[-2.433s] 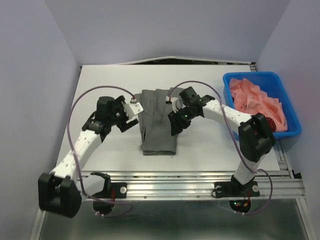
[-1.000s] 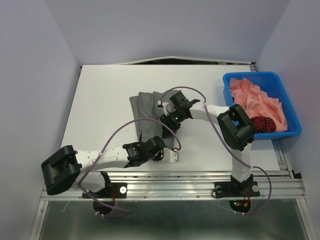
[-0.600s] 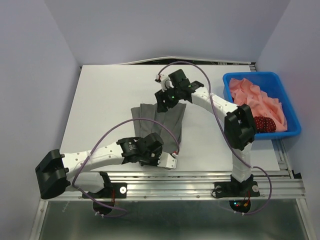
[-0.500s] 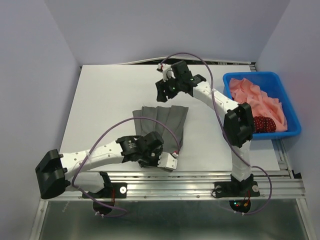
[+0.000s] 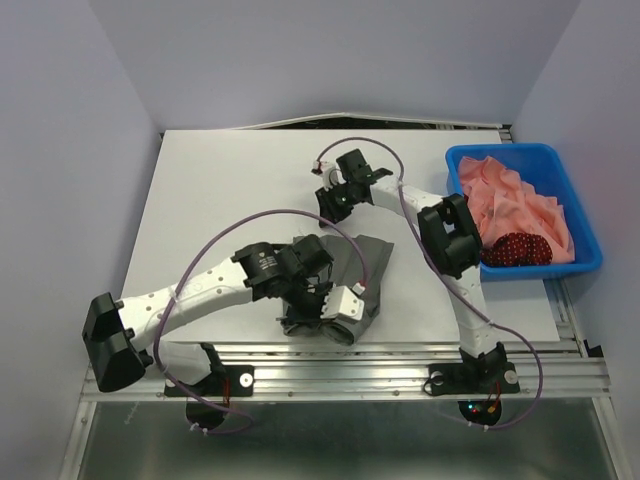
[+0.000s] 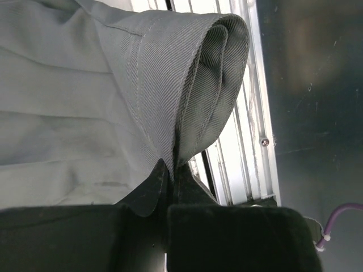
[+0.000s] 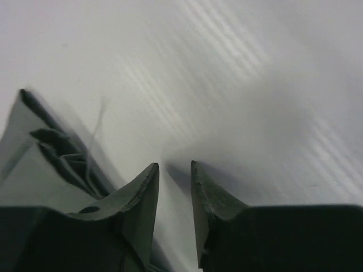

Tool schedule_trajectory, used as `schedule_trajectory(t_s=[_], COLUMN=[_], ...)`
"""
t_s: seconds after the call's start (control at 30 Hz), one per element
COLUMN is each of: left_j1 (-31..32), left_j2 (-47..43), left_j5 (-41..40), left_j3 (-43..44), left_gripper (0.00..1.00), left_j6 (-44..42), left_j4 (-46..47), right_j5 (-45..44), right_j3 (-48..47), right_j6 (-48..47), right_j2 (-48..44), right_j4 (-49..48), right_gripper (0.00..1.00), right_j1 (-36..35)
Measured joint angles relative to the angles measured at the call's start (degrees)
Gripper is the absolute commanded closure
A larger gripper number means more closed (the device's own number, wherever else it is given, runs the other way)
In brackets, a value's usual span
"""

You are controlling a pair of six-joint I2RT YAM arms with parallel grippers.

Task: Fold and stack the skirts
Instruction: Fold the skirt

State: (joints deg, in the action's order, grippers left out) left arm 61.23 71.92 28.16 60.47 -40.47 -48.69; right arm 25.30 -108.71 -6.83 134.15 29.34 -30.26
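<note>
**Surroundings.** A blue bin [image 5: 460, 160] sits at the right edge of the tabletop [image 5: 220, 190]. It holds pink cloth [image 5: 510, 195] and, at its near side, the dark red dotted skirt [image 5: 512, 248], partly behind the right arm's elbow. A purple cable [image 5: 230, 235] loops over the left arm and crosses the grey skirt [image 5: 376, 264].

**Grey skirt.** It lies bunched at front centre, close to the aluminium rail [image 5: 400, 360] along the near edge. The left pincer [image 5: 338, 318] is clamped tight on a doubled fold. In the wrist view the fold [image 6: 193, 85] rolls over just past the pincer [image 6: 169, 175], with the rail right behind.

**Right pincer** [image 5: 333, 207]. It is low over the tabletop at the skirt's far edge. Its fingers [image 7: 142, 198] stand a narrow gap apart with nothing between them.

**Room.** White surface shows to the left of the skirt and beyond it. Walls close three sides.

**Hidden.** The left wrist covers the skirt's middle, so its outline cannot be read. The right wrist view is blurred. Grey cloth [image 7: 34, 147] sits beside one finger, probably not touching.
</note>
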Motion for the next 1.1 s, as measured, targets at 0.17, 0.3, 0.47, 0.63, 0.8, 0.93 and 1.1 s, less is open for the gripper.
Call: schedule_trajectory(t_s=[0.17, 0.3, 0.47, 0.63, 0.8, 0.93, 1.1], left_j1=[-3.8, -7.3, -10.5, -13.9, -17.5, -18.3, -19.0], left_j2=[3.8, 8.6, 15.6, 23.0, 28.9, 30.0, 30.2], left_j5=[1.1, 0.8, -0.9, -2.5, -2.9, -2.4, -3.1], left_j3=[9.0, 15.5, 21.4, 25.5, 25.7, 25.4, 24.4], left_gripper=[1.0, 1.0, 1.0, 1.0, 0.97, 0.81, 0.5], left_j6=[-2.0, -4.5, -7.9, -11.1, -14.2, -16.2, -17.0], left_j4=[-4.9, -7.0, -7.3, -6.6, -4.2, -1.5, 1.3], right_j5=[6.8, 11.7, 15.6, 17.7, 17.9, 18.3, 18.0], right_j3=[10.3, 14.5, 16.7, 17.8, 17.8, 17.8, 16.1], right_j6=[1.2, 2.7, 4.2, 5.2, 5.5, 6.4, 7.9], right_j2=[-4.2, -5.7, -6.1, -6.3, -6.3, -6.2, -6.3], right_j4=[-2.3, -3.1, -3.5, -3.9, -3.9, -3.9, -3.6], right_gripper=[0.75, 0.76, 0.76, 0.75, 0.7, 0.55, 0.31], right_j1=[-1.6, -4.1, -6.6, -7.7, -7.7, -7.1, -6.8])
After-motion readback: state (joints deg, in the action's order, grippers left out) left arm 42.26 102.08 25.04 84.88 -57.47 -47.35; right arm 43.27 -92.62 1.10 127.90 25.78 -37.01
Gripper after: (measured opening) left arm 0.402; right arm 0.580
